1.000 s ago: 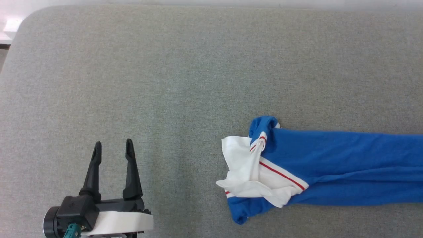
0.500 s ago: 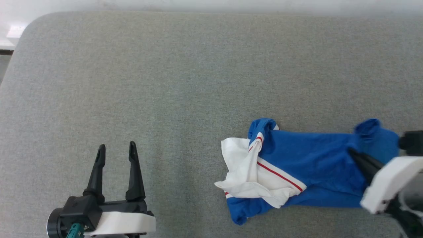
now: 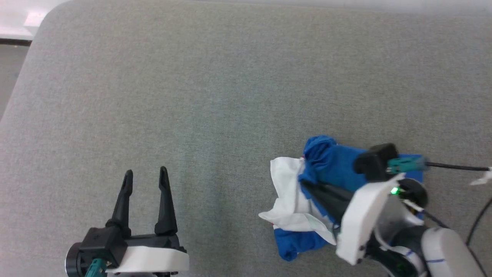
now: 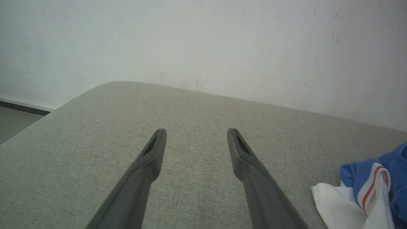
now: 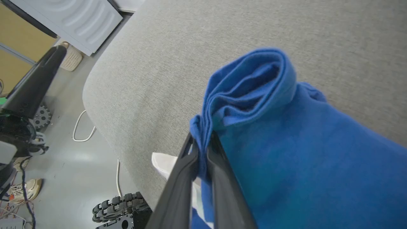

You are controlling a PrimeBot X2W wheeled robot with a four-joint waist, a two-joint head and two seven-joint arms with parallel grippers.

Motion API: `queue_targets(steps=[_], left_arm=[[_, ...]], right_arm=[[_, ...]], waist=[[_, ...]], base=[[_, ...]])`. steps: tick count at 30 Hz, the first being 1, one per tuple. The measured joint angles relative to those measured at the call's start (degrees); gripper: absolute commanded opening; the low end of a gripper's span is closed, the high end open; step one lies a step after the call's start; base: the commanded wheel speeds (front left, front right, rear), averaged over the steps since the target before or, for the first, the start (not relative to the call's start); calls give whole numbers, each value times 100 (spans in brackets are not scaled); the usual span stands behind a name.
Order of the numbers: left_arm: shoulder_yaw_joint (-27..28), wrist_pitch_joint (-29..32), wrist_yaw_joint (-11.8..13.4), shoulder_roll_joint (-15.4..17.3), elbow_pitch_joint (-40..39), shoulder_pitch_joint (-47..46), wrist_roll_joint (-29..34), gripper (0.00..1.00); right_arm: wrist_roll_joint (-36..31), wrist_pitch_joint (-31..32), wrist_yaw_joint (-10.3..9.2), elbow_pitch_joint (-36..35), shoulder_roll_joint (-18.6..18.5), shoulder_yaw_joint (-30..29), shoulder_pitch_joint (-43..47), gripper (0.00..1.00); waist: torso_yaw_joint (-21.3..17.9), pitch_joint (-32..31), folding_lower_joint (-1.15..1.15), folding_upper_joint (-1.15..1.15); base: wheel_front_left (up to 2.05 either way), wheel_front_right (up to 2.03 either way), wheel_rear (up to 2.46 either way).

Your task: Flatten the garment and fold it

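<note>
Right gripper (image 5: 200, 138) clenched on a bunched blue fold of the garment (image 3: 330, 161), the rest heaped under and beside its 2 fingers on grey padding (image 3: 192, 96). Left gripper (image 3: 145, 174) spread wide, holding nothing, garment well apart off its right finger.

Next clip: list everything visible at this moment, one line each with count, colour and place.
garment: one, bright blue with white sleeve, bunched on the surface's right side
padded surface: one, grey fabric, beneath the garment
wall: one, white, behind the surface
basket: one, beige, on the floor
panelled unit: one, white, beside the basket
shoe: one, pale, on the floor
left gripper: one, dark, open, over bare surface, lower left
right gripper: one, dark, shut on a blue fold of the garment
</note>
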Motion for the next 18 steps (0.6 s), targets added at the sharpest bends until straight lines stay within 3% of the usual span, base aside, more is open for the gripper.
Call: queue_targets(steps=[6,11,12,13,18], left_arm=[[-24,-7,-9,-47,67,-32,-37,100],[-56,-13,-67,-122,189,-87,-47,100],[-58,-13,-92,-135,212,-114,-56,100],[-56,-14,-98,-148,227,-133,-59,100],[-68,-51,-152,-188,344,-151,-96,100]], right_arm=[[-170,41,0,452,115,356,-255,0],[-700,-55,0,1196,258,357,-424,0],[-808,-57,0,1356,274,372,-459,27],[-889,-58,0,1522,324,354,-483,100],[-1114,-230,8,1866,498,498,-632,100]], waist=[[119,85,0,0],[178,111,0,0],[182,108,0,0],[183,103,0,0],[166,56,0,0]], base=[[0,0,0],[0,0,0],[0,0,0],[0,0,0],[0,0,0]])
